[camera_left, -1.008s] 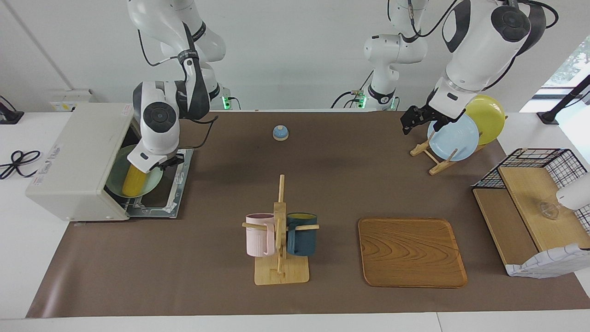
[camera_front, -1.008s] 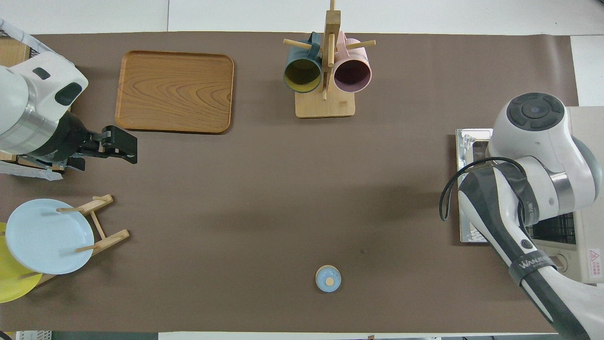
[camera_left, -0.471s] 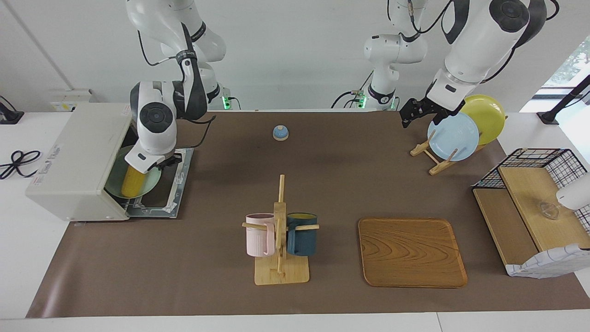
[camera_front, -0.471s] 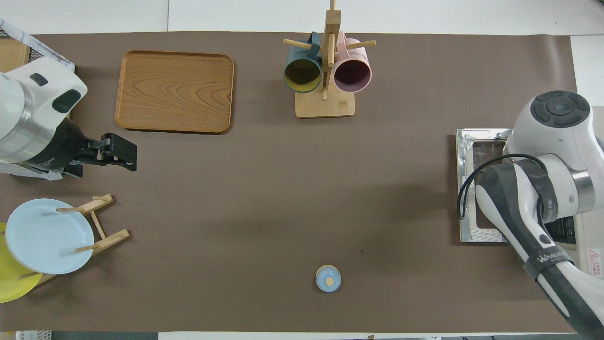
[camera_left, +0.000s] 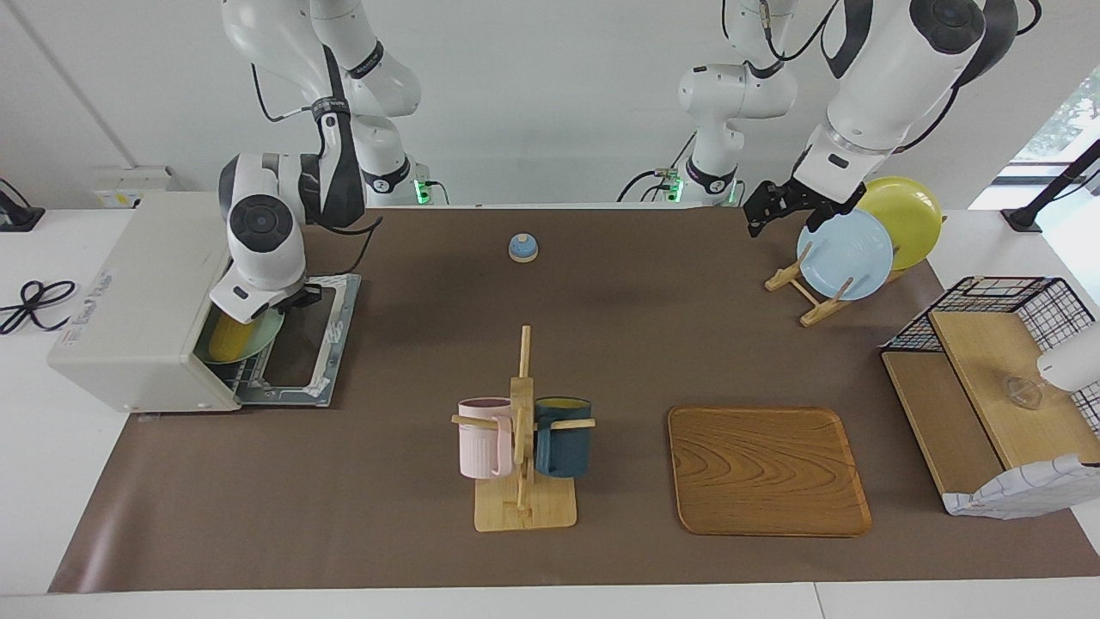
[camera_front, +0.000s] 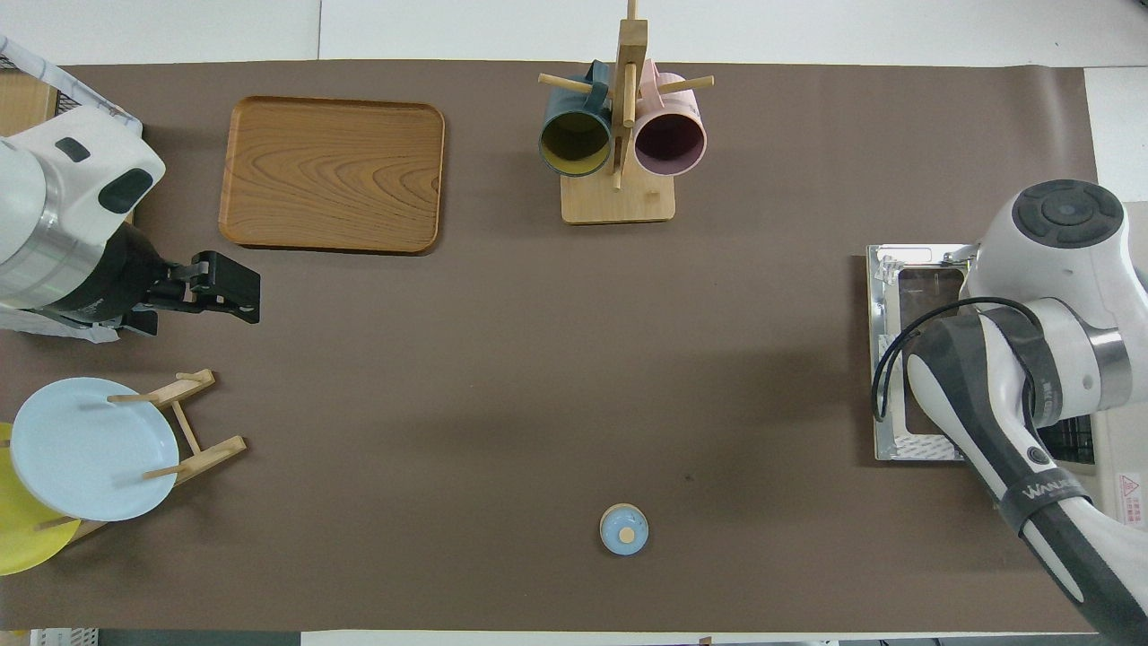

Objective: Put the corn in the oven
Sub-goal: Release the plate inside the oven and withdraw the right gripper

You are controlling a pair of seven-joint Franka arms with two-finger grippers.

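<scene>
Facing view first. At the left of the frame the oven (camera_left: 142, 297) stands with its door (camera_left: 301, 344) dropped flat. The corn (camera_left: 227, 338) lies on a green plate (camera_left: 258, 337), both just inside the oven mouth on the rack. The right tool (camera_left: 292, 299) sits at the plate's rim right at the opening; whether its fingers are pinching the plate or letting go I cannot tell. Judging by this, the corn is as good as in; what is left is to release, back the arm out, and maybe shut the door. At the upper right of the frame the left tool (camera_left: 760, 211) waits, fingers spread, holding nothing, up over the surface (camera_left: 344, 516) beside the plate rack (camera_left: 812, 297). There is faint writing on the oven's top, too small to read.

Overhead view now. The right arm covers the oven mouth at the right edge, so corn and right tool are hidden; only the door (camera_front: 901, 359) shows. The arm's band reads "WANJX", as far as I can make out, and a red-and-white sticker sits on the oven (camera_front: 1130, 489). The left tool (camera_front: 235, 292) hangs at the left of the frame, spread.
</scene>
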